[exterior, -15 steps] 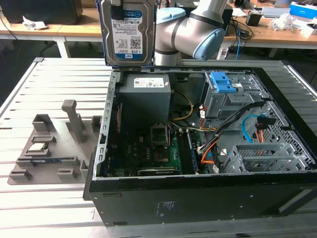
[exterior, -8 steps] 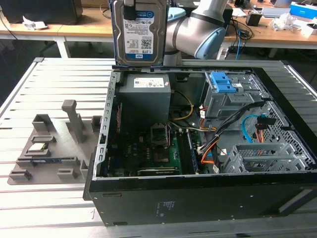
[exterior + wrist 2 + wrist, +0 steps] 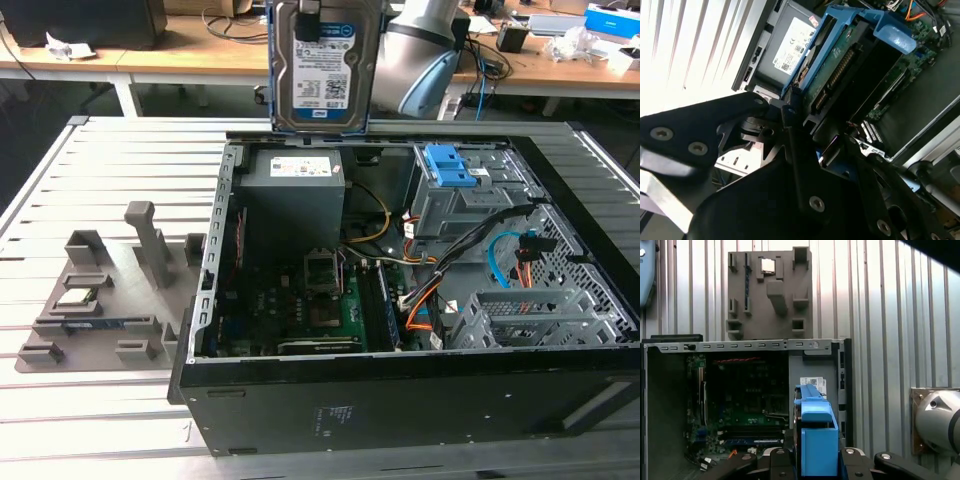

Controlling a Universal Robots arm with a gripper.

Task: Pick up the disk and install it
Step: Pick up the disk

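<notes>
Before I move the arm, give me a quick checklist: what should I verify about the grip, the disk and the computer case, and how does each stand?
1. Grip: ok. The gripper is shut on the disk.
2. Disk clear of the case: ok. It hangs upright above it.
3. Case open: ok. The side is off and the boards are exposed.
4. Disk over the drive cage: not ok. In the exterior view it hangs over the power supply, on that view's left of the cage.
5. Cage slot free: cannot tell.
6. Cables clear of the cage: cannot tell. They run close beside it.
</notes>
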